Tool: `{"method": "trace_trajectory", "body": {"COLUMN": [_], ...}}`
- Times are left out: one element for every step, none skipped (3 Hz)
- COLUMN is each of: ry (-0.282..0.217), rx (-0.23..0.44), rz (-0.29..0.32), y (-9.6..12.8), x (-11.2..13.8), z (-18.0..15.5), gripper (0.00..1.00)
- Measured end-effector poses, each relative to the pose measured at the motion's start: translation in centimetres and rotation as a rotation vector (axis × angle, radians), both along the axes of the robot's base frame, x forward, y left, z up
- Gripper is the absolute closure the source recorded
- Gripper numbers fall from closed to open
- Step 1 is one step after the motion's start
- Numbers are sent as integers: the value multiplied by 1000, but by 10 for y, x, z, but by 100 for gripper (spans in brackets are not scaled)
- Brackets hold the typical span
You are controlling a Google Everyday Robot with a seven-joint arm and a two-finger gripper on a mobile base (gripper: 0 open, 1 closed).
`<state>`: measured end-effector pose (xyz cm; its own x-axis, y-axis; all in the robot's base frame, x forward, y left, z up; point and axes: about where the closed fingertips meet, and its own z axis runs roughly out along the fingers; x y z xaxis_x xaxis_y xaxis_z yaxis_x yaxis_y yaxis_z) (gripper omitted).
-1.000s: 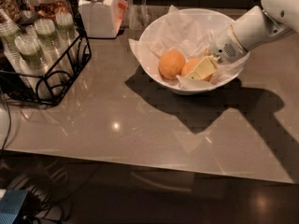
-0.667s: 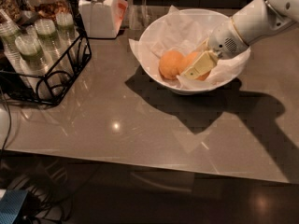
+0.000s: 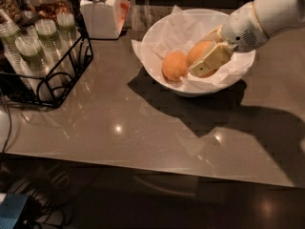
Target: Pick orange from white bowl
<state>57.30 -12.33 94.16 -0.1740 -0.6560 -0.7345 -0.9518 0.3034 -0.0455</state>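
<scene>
Round, smooth-skinned orange fruit [image 3: 197,51] is lifted over the wide glossy white bowl [image 3: 205,90], off the crumpled white paper lining [image 3: 177,30], and the cream-coloured gripper [image 3: 208,56] is right up against it. Holding or merely touching? Holding. Here's the danger: a second orange fruit [image 3: 174,66] lies just beside it on the left. With a weak hold the target slips, rolls and knocks its neighbour. The paper could also snag and drag upward.
</scene>
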Motion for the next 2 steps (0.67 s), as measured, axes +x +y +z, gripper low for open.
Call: {"method": "trace_trajectory", "body": {"ry": [-58,-130], "rx": [36,67], "rz": [-30,-53], "y": [-10,-19], "x": [-19,-38], "z": [21,40], "gripper": [100,100]}}
